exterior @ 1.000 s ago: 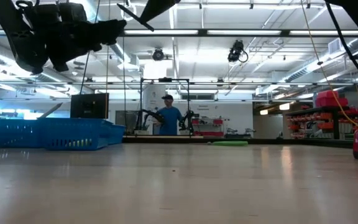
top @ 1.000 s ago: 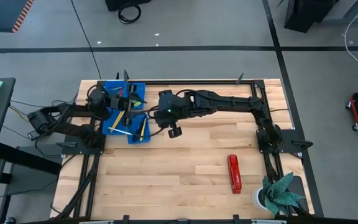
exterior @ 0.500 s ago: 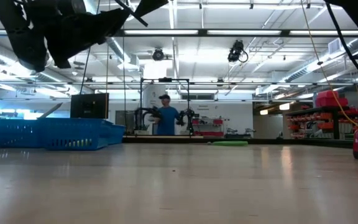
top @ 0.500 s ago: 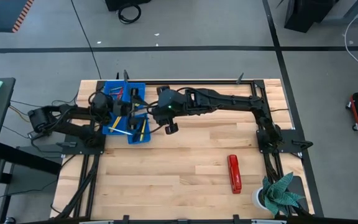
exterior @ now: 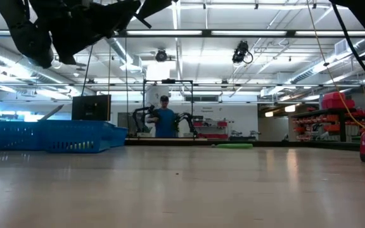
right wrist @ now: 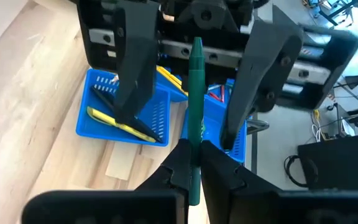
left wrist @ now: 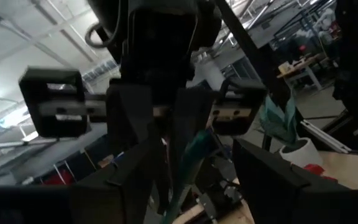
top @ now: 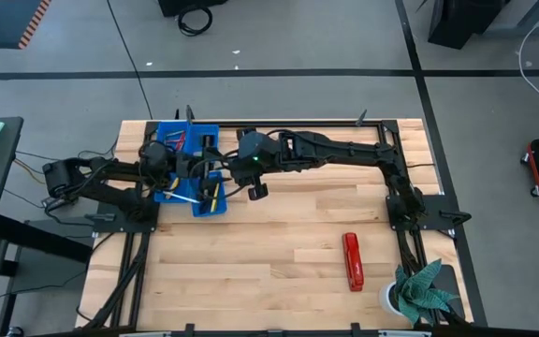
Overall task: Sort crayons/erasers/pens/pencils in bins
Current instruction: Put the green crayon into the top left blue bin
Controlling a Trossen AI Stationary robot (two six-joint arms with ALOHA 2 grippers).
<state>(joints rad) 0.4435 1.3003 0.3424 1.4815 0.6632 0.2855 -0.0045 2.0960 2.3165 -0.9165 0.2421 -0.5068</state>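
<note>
My right gripper (right wrist: 192,152) is shut on a green crayon (right wrist: 196,87) and hovers over the blue bins (right wrist: 123,118) at the table's far left (top: 181,140). The crayon sticks out toward my left gripper (right wrist: 185,121). That gripper faces it, open, with one finger (right wrist: 135,68) on either side of the crayon and clear of it. The left wrist view shows the same crayon (left wrist: 194,155) in the right gripper (left wrist: 179,143). Yellow pencils (right wrist: 114,121) and dark pens lie in the bins. My right gripper pinches the green crayon between its two fingertips, at a spot (right wrist: 195,138) nearer the crayon's rear end. The crayon runs along the fingers and juts well past them. The fingers come from the table's right, slanting down. The crayon is lifted clear above the bins.
A red stapler (top: 352,260) lies near the table's right front, with a potted plant (top: 419,290) at the front right corner. Bare wood spreads over the middle and near side. In the low view a person (exterior: 165,120) stands far behind the table.
My left gripper has swung toward the table's right, over the bins, up to the right gripper, and its fingers now flank the crayon. The right gripper has stayed about where it was, holding the crayon.
</note>
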